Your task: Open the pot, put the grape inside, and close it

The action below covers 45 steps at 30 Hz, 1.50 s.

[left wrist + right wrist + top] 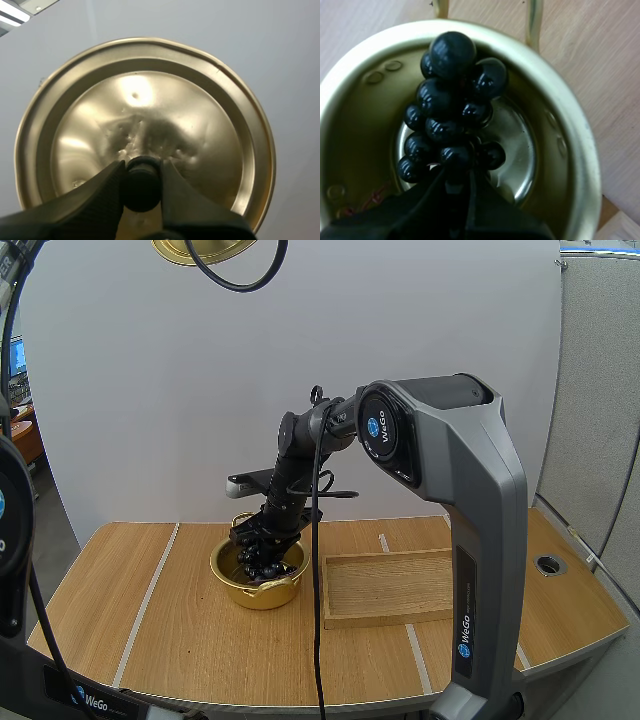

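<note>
Pale wooden bench (200, 640) carried a round gold metal pot (262, 595), standing open just beside a shallow rectangular wooden tray (390, 585). You had the right claw (455, 176) reaching down into the pot, its two black fingers pinched on the bunch of dark glossy grapes (451, 107). The bunch sat within the pot's wall, over its shiny floor; you could not tell whether it touched the floor. You had the left claw (141, 169) clenched on the black knob (141, 190) of the round gold lid (150, 100), held high above the bench and well apart from the pot.
</note>
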Motion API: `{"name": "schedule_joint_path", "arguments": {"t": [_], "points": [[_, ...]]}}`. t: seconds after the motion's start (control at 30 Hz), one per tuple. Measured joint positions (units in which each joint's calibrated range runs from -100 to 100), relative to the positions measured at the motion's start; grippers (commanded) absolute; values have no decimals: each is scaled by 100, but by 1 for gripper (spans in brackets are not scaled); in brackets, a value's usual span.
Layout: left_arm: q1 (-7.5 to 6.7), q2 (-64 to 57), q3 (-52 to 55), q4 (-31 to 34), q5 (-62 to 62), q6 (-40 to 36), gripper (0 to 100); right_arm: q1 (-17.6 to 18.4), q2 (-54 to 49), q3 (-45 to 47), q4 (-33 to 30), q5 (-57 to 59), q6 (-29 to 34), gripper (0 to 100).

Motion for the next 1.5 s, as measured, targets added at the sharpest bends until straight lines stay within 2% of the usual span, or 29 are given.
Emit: {"name": "schedule_joint_path", "arguments": {"t": [0.37,0.4,0.43,0.47,0.5,0.57,0.6,0.63,1.03,1.5], "points": [[0,0,0,0,0,0,0,2,157,0,0,-67,0,0],[0,0,0,0,0,0,0,2,157,0,0,-67,0,6],[0,0,0,0,0,0,0,2,157,0,0,-67,0,19],[0,0,0,0,0,0,0,2,157,0,0,-67,0,37],[0,0,0,0,0,0,0,2,157,0,0,-67,0,50],[0,0,0,0,0,0,0,2,157,0,0,-67,0,81],[0,0,0,0,0,0,0,2,157,0,0,-67,0,94],[0,0,0,0,0,0,0,2,157,0,0,-67,0,100],[0,0,0,0,0,0,0,2,-67,0,123,-217,0,100],[0,0,0,0,0,0,0,2,-1260,0,586,-537,0,100]]}}
